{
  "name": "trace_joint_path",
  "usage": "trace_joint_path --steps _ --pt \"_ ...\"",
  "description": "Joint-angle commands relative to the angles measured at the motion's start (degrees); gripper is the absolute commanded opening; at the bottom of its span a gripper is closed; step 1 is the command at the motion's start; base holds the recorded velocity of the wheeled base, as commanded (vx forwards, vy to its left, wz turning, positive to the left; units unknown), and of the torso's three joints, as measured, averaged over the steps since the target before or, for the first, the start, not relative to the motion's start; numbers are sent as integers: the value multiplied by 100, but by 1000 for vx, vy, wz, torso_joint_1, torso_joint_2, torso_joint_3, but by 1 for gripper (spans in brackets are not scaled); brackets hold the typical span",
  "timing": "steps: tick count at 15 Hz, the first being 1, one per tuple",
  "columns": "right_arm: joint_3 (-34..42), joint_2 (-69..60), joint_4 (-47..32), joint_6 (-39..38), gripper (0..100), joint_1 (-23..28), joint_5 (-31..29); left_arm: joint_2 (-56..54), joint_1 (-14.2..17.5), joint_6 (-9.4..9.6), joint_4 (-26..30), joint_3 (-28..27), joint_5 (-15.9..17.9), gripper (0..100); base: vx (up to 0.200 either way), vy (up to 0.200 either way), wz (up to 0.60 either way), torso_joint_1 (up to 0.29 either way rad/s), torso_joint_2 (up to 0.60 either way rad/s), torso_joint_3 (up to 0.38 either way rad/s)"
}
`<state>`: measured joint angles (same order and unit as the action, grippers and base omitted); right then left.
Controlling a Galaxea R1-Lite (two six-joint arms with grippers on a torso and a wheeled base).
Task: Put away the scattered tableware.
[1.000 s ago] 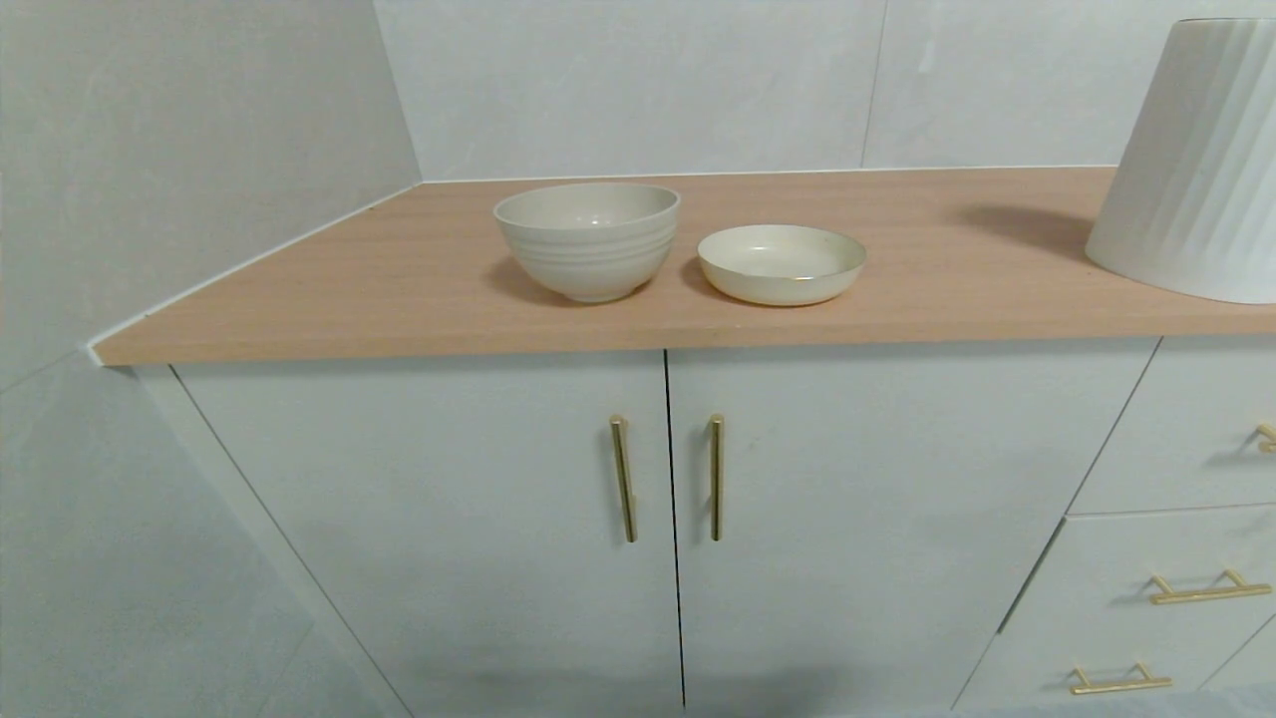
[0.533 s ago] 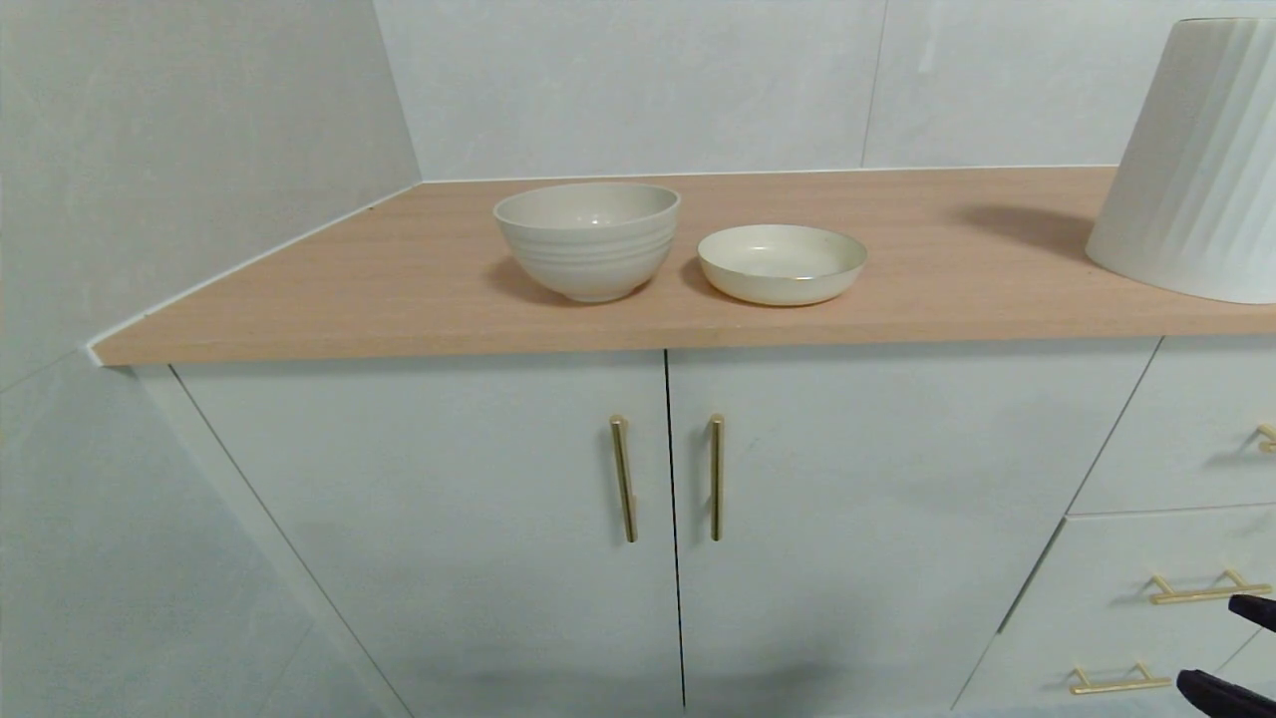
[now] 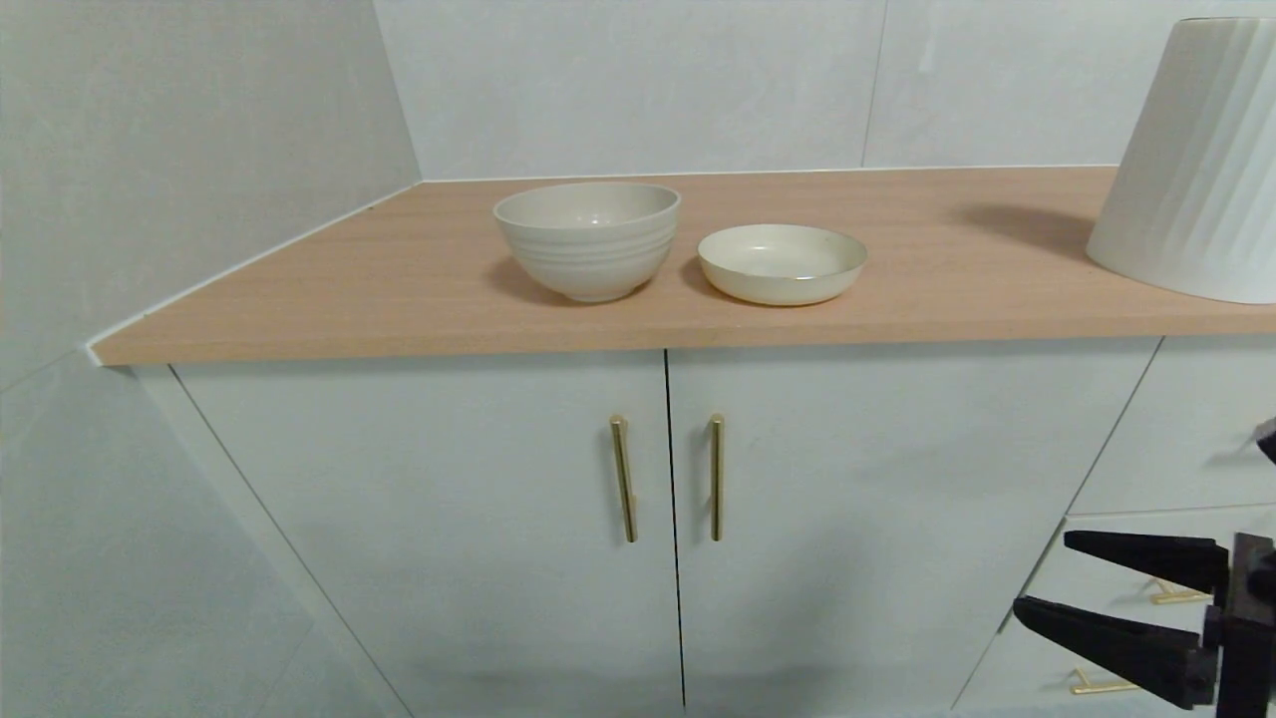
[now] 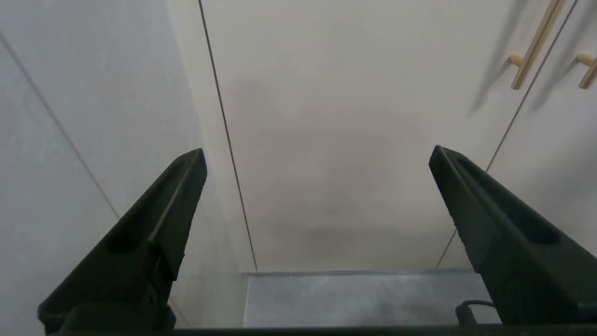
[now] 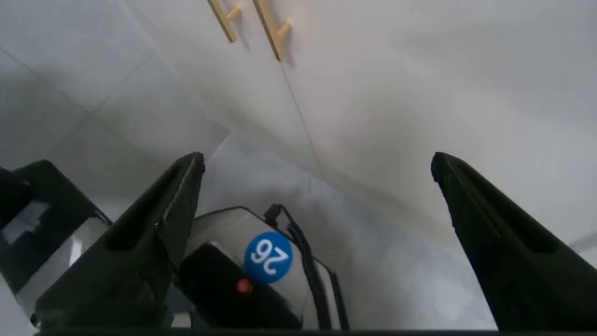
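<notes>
I count one bowl (image 3: 586, 239) and one dish (image 3: 781, 262) at its 3 o'clock, both rims up; left gripper (image 4: 317, 159) and right gripper (image 3: 1042, 575) fingers spread.

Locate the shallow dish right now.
Head view: the shallow dish sits on the wooden countertop near its front edge, just right of the deeper bowl without touching it, above the right cabinet door.

A wooden counter (image 3: 399, 289) carries a deep bowl (image 3: 587, 239) with a shallow dish (image 3: 782, 262) just beside it. A tall white ribbed container (image 3: 1196, 170) stands well apart at its right end.
</notes>
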<state>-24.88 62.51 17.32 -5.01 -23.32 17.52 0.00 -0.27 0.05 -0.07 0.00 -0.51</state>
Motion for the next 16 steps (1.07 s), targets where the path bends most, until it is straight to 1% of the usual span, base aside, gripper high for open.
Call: trace_joint_path --steps 1,4,7,11,13,15,16 --pt "-553 1079 149 0 100 -507 -29 9 0 4 -1 0 -2 100 0 0 0 0 0 0" --pt "-1476 2089 149 0 100 -937 -20 9 0 4 -1 0 -2 100 0 0 0 0 0 0" --pt "-2091 2634 131 -9 100 -1228 24 9 0 4 -1 0 -2 100 0 0 0 0 0 0" --pt "-2126 3030 263 -299 100 -1333 24 9 0 -5 -1 0 -2 100 0 0 0 0 0 0" --pt "-2100 3135 570 -395 100 -1333 24 9 0 -5 -1 0 -2 100 0 0 0 0 0 0" --pt "-2100 3214 711 -527 100 -1333 24 9 0 -5 -1 0 -2 100 0 0 0 0 0 0" --pt "-2091 3258 799 -580 100 -1333 24 0 0 -5 -1 0 -2 100 -200 0 0 7 7 -7"
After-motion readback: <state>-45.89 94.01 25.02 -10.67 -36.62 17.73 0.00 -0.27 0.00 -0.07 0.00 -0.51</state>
